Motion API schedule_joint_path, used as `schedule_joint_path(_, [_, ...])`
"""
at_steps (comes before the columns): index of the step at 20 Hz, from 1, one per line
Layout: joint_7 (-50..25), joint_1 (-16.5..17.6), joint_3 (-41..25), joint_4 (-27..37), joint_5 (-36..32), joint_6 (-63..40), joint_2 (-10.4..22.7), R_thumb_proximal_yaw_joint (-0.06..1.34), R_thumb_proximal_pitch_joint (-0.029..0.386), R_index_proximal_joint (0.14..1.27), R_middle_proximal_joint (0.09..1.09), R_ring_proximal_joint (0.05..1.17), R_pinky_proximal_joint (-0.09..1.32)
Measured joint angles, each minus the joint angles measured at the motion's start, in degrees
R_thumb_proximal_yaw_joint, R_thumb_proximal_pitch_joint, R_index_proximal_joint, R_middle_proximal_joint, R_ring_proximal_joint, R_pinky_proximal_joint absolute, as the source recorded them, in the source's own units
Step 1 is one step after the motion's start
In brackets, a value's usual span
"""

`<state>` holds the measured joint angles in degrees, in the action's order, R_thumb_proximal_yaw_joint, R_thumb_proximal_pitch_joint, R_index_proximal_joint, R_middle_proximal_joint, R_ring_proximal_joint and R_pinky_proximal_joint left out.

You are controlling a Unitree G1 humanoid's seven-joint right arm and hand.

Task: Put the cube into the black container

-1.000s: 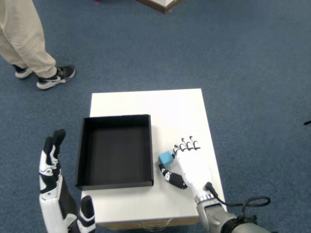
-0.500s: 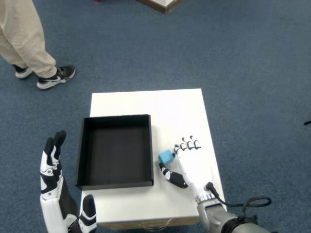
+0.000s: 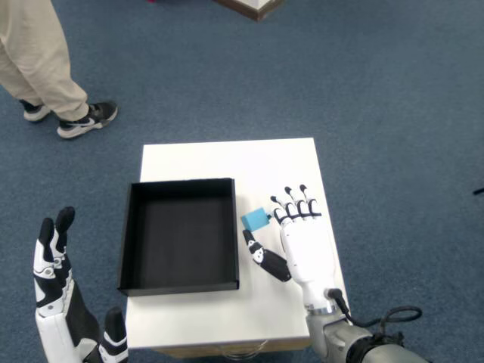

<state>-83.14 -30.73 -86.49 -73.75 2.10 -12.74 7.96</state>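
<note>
**Right hand grips the cube beside the container**

The right hand (image 3: 305, 243) lies palm-down above the right half of the white counter (image 3: 265, 162), its fingers (image 3: 296, 204) curled toward the far edge and its thumb (image 3: 261, 255) stretched out to the left. The small blue cube (image 3: 255, 218) is pinched between the thumb side and the fingertips, so the hand is grasping it. The cube sits tilted, just to the right of the black container (image 3: 179, 235) and near that container's far right corner, outside its wall. The container is a shallow square tray resting on the left half of the counter, reaching toward the near edge. The left hand (image 3: 54, 280) is raised off the counter's near left corner, fingers upright. A person's legs (image 3: 41, 60) stand on the blue carpet beyond the far left corner.
</note>
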Motion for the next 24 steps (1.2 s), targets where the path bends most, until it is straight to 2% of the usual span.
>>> schedule_joint_path(3, [-4.16,-0.49,0.16,1.38,1.44,-1.06,0.18,1.18,0.154,1.14,0.44,0.28,0.16])
schedule_joint_path(7, [-8.87,-4.83,2.36,11.60,6.53,-1.31,0.93,1.19,0.154,1.14,0.43,0.28,0.16])
schedule_joint_path(15, [-8.98,-5.09,11.97,24.53,16.59,4.27,2.49,1.20,0.154,1.14,0.40,0.26,0.12])
schedule_joint_path(19, [-8.93,-5.14,14.04,27.50,20.24,6.57,2.46,1.21,0.155,1.14,0.40,0.26,0.11])
schedule_joint_path(24, [-8.36,-6.55,14.16,26.83,21.31,8.09,2.33,1.21,0.154,1.15,0.41,0.26,0.10])
